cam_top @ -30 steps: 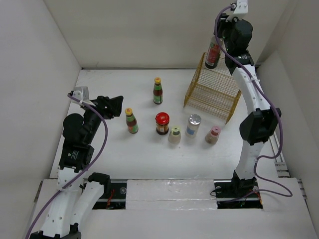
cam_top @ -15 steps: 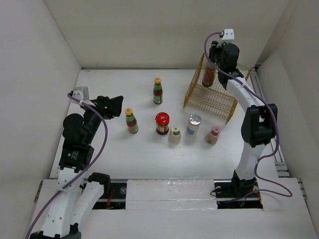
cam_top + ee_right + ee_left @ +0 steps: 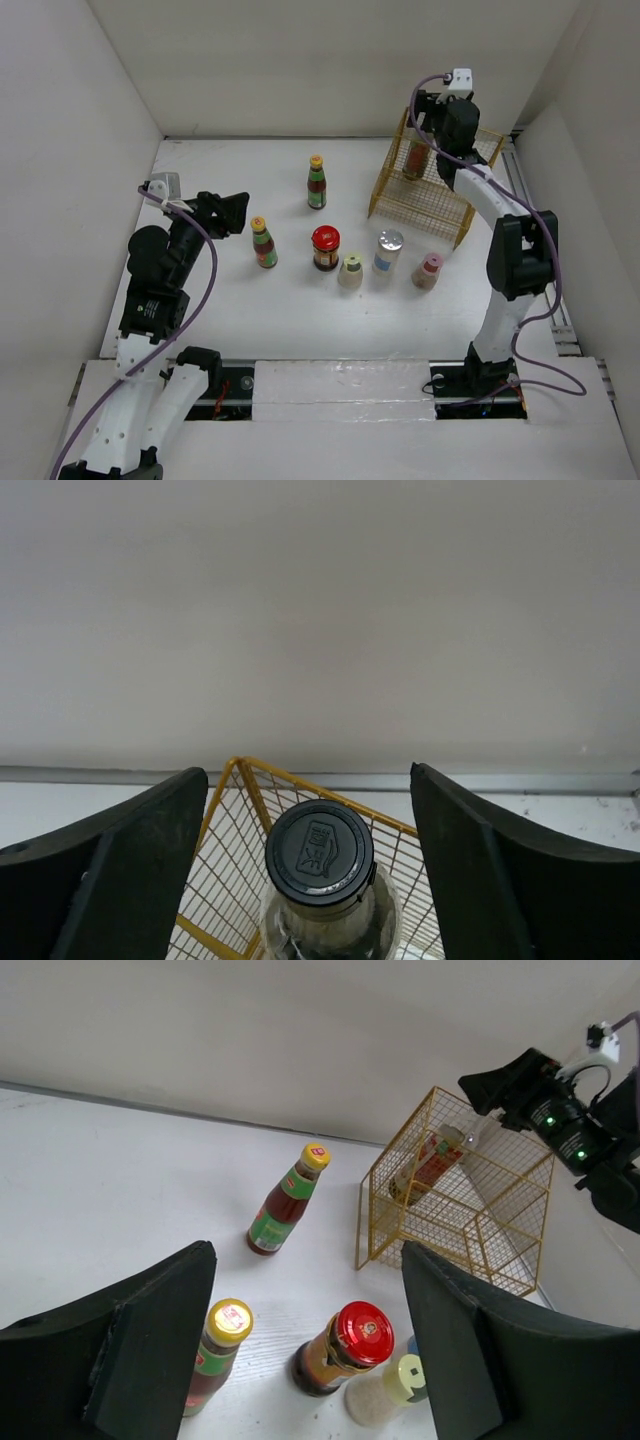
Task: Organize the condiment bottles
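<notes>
text: none legible | black cap (image 3: 319,852): embossed emblem, unreadable | bottle labels (image 3: 268,1228): too small

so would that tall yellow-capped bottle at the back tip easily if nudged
Probably: the yellow-capped bottle stands tall on a narrow base, so a push near its cap would likely topple it. Its round body would probably roll. It looks rigid, maybe glass.

White arms (image 3: 492,196), black joints (image 3: 520,258), purple cables (image 3: 212,264)
</notes>
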Action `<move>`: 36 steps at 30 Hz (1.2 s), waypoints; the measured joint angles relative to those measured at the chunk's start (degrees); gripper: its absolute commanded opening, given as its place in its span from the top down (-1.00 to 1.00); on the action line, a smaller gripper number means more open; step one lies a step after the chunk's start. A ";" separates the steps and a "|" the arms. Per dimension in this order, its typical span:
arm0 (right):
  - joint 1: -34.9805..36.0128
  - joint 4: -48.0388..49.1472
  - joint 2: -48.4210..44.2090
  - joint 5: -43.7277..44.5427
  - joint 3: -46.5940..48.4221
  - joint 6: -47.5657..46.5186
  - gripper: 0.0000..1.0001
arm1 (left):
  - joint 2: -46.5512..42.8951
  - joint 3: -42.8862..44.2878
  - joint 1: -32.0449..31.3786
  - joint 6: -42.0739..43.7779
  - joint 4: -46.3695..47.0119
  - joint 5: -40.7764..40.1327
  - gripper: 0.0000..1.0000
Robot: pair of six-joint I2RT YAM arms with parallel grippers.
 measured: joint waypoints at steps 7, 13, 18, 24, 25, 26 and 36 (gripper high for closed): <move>1.66 -2.08 -7.50 -0.28 1.70 -0.20 -0.89 | 0.04 0.00 0.00 -0.04 0.00 0.15 -0.67; 9.66 0.07 -16.28 -7.39 -1.79 -0.87 -0.12 | -0.02 0.00 0.00 -0.04 0.02 0.63 -0.69; 18.03 0.76 -13.05 -15.28 -6.88 -1.68 -0.91 | 0.00 0.00 0.00 -0.04 0.02 0.79 -0.69; 19.93 -5.05 -5.22 -22.97 -9.35 -2.64 -0.97 | -0.02 0.00 0.00 -0.04 0.02 0.85 -0.69; 19.98 -5.66 -4.66 -23.76 -9.35 -2.80 -0.97 | -0.02 0.00 0.00 -0.04 0.04 0.87 -0.69; 19.98 -6.03 -4.26 -24.30 -9.35 -3.10 -0.97 | -0.02 0.00 0.00 -0.04 0.04 0.87 -0.69; 21.00 -6.49 5.79 -26.34 1.14 -4.09 -0.66 | 0.33 0.00 0.00 -0.04 0.20 1.46 -0.69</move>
